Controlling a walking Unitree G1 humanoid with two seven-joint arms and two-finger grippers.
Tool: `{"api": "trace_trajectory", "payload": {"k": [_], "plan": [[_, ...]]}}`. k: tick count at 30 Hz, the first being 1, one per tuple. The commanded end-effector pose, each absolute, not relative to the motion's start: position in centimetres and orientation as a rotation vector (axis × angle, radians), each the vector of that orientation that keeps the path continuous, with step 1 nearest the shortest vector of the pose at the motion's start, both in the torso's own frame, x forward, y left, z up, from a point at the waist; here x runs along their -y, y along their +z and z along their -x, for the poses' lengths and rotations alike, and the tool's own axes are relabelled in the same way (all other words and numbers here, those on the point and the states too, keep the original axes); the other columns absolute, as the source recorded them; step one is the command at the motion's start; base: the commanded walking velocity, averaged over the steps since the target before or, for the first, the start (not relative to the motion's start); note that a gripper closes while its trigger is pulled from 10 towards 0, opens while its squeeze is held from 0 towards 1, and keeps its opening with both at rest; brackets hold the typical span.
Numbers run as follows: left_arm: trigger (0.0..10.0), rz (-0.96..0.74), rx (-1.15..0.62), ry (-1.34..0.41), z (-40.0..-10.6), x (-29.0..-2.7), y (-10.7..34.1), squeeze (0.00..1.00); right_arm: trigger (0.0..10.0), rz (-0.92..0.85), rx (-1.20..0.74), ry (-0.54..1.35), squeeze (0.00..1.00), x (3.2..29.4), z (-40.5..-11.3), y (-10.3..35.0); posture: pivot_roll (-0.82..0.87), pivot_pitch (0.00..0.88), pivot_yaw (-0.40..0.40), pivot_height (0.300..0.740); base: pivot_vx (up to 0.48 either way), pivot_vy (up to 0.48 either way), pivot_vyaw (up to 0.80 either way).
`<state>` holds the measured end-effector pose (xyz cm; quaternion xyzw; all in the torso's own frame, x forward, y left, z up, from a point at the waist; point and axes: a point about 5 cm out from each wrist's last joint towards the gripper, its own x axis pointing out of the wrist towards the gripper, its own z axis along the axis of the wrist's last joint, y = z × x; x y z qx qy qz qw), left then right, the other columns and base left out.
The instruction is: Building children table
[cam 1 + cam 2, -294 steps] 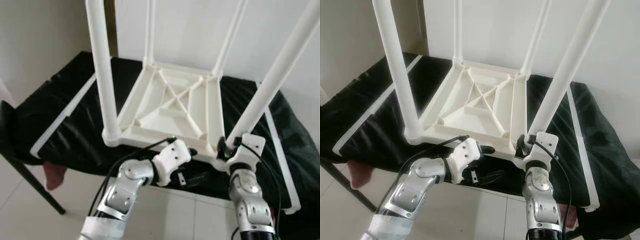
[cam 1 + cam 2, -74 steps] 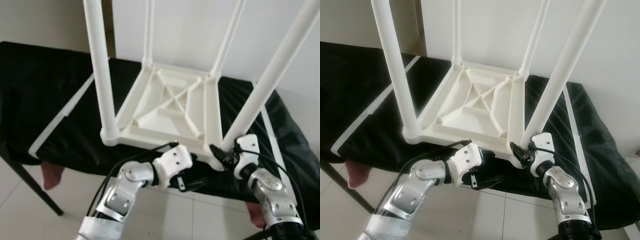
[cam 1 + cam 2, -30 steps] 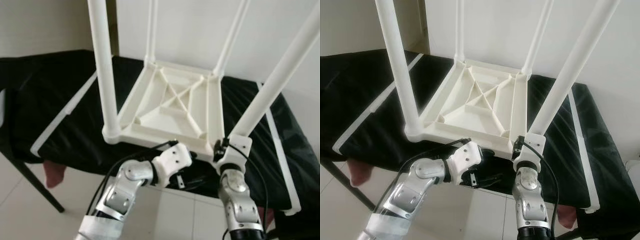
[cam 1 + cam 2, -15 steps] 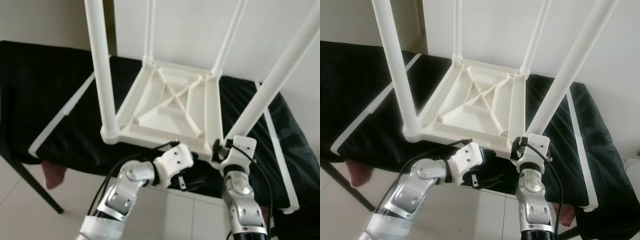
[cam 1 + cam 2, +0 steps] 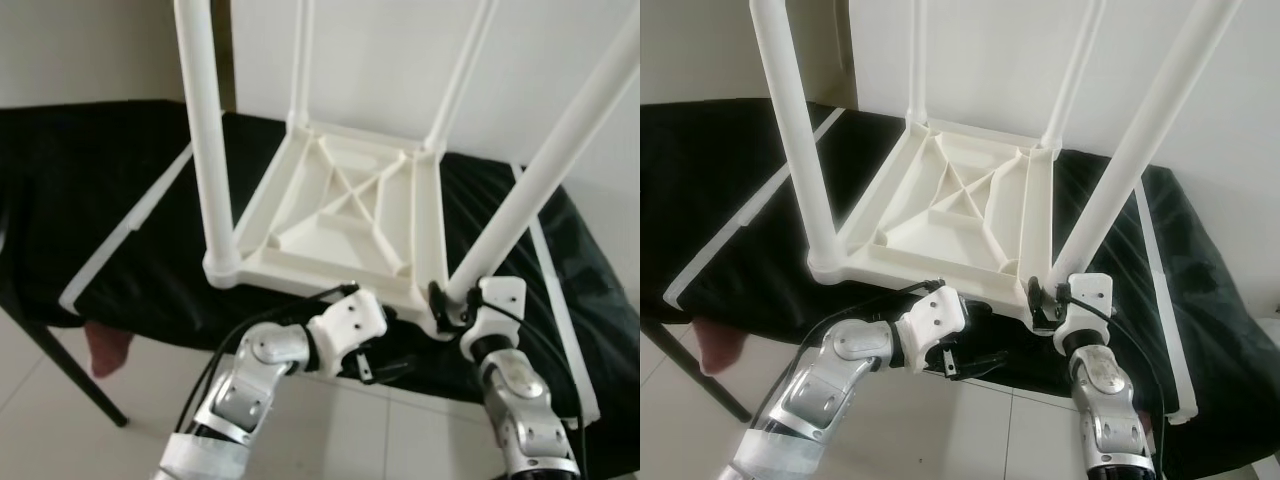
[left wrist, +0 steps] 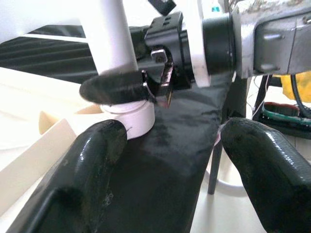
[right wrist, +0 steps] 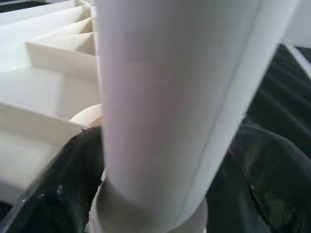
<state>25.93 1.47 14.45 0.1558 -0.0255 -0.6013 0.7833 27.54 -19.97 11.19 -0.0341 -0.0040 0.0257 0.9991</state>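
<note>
Right arm has swung outward; right gripper [image 5: 1050,298] jaws open round near-right leg [image 5: 540,180] at its base. Left gripper [image 5: 385,368] jaws released below inverted table [image 5: 350,215], on black-covered counter [image 5: 110,220] near edge.

My right forearm: swung outward to the right since half a second ago, no longer upright beneath the leg [image 5: 530,190]. My right pincer [image 5: 447,303]: open round the leg's base, wrist tilted slightly further right.
</note>
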Motion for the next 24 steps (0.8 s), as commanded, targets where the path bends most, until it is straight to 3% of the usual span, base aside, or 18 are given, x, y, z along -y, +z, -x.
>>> {"api": "trace_trajectory", "payload": {"k": [1, 12, 13, 14, 15, 16, 17, 24], "plan": [[10.0, -0.328, 0.056, -1.178, -26.5, -1.5, 14.1, 0.0, 10.0, 0.06, 0.005, 0.067, 0.0, 20.3, -27.7, 11.1, 0.03, 0.0, -0.089, 0.74, 0.0, 0.0, 0.0], [10.0, -0.34, -0.002, -1.114, -27.1, -2.4, 12.5, 0.0, 10.0, 0.106, 0.005, 0.223, 0.0, 20.4, -28.5, 11.2, 0.03, 0.011, -0.088, 0.74, 0.0, 0.0, 0.0], [10.0, -0.345, -0.005, -1.096, -27.3, -2.6, 12.6, 0.0, 9.3, 0.122, -0.001, 0.257, 0.0, 20.4, -28.6, 11.1, 0.03, 0.011, -0.088, 0.74, 0.0, 0.0, 0.0], [10.0, -0.345, -0.005, -1.096, -27.3, -2.6, 12.6, 0.0, 9.3, 0.122, -0.001, 0.257, 0.0, 20.4, -28.6, 11.1, 0.03, 0.011, -0.088, 0.74, 0.0, 0.0, 0.0], [10.0, -0.349, -0.005, -1.088, -27.5, -2.8, 12.6, 0.0, 3.8, 0.14, -0.016, 0.276, 0.0, 20.6, -28.7, 10.8, 0.04, 0.01, -0.089, 0.74, 0.0, 0.0, 0.0], [10.0, -0.351, -0.005, -1.086, -27.6, -2.8, 12.7, 0.0, 3.8, 0.15, -0.026, 0.284, 0.0, 20.8, -28.8, 10.6, 0.04, 0.01, -0.089, 0.74, 0.0, 0.0, 0.0], [10.0, -0.356, -0.001, -1.085, -27.6, -2.8, 12.8, 0.0, 0.0, 0.149, -0.035, 0.296, 0.0, 20.9, -28.8, 10.4, 0.04, 0.009, -0.088, 0.74, 0.0, 0.0, 0.0], [10.0, -0.365, 0.006, -1.086, -27.6, -2.9, 12.7, 0.0, 0.0, 0.144, -0.047, 0.329, 0.0, 20.9, -28.9, 10.0, 0.04, 0.006, -0.085, 0.74, 0.0, 0.0, 0.0]]}}
